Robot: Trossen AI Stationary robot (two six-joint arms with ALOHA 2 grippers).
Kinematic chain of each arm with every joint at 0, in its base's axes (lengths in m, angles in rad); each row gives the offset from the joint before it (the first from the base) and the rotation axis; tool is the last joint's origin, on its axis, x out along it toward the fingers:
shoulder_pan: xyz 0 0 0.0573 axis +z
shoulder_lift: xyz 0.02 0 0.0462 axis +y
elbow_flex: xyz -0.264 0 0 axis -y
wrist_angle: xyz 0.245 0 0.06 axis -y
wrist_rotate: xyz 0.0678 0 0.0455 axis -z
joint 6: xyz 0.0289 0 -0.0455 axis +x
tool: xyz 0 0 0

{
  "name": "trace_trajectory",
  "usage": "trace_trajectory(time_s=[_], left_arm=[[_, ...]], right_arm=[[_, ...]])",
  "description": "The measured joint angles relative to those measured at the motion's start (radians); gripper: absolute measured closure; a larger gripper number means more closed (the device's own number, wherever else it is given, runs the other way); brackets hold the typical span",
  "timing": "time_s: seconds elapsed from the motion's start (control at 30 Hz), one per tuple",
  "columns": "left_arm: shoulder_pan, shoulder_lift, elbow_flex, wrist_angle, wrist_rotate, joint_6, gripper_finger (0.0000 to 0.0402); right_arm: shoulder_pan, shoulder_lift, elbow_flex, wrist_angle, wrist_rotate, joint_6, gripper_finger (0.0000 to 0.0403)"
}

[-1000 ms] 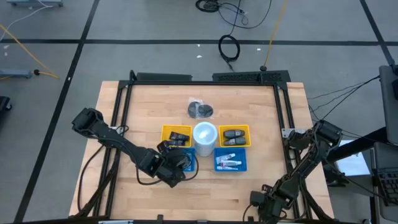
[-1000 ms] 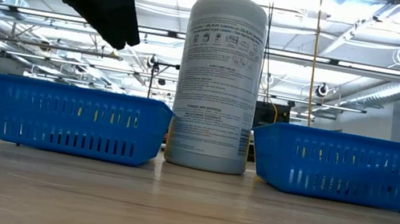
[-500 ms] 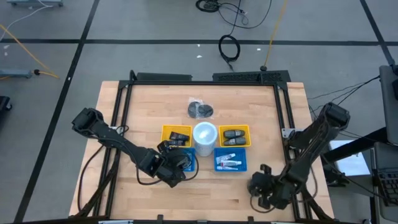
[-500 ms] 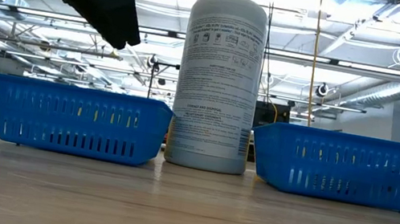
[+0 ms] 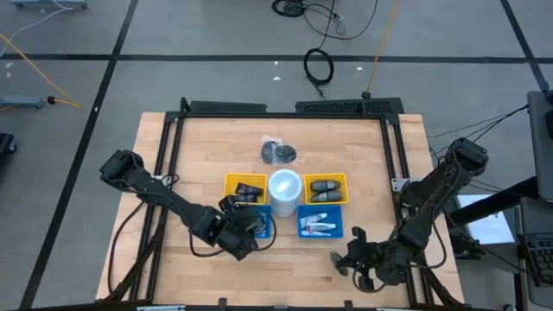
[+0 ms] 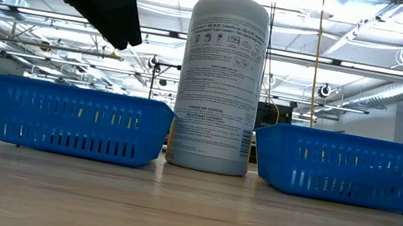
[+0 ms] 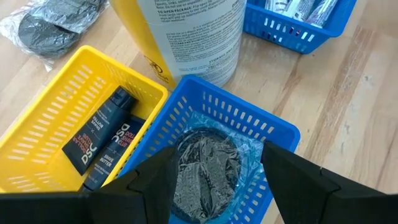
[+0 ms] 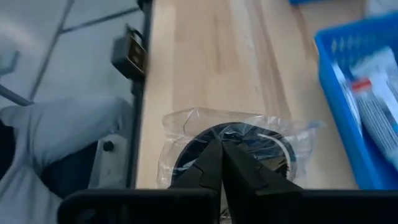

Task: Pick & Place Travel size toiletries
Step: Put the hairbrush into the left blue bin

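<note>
A pale wooden table (image 5: 207,147) fills my view. My left gripper (image 7: 214,180), jaws spread, hovers over the near-left blue plastic basket (image 5: 263,226). My right gripper (image 8: 221,163), jaws pressed together, holds a bagged black round item and must carry it left, staying shut on it.
</note>
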Motion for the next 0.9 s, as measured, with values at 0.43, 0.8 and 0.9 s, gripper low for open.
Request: trace_trajectory(time_s=[0.43,0.8,0.9], left_arm=[[-0.02,0.0,0.0,0.252,0.002,0.334,0.0169],[-0.048,0.0,0.0,0.695,0.001,0.786,0.0169],[-0.045,0.0,0.0,0.796,0.001,0.866,0.0169]], right_arm=[[-0.079,-0.063,0.006,0.281,0.053,-0.421,0.0403],[-0.123,-0.079,0.007,0.555,0.046,-0.749,0.0403],[-0.123,-0.079,0.007,0.637,0.046,-0.848,0.0403]])
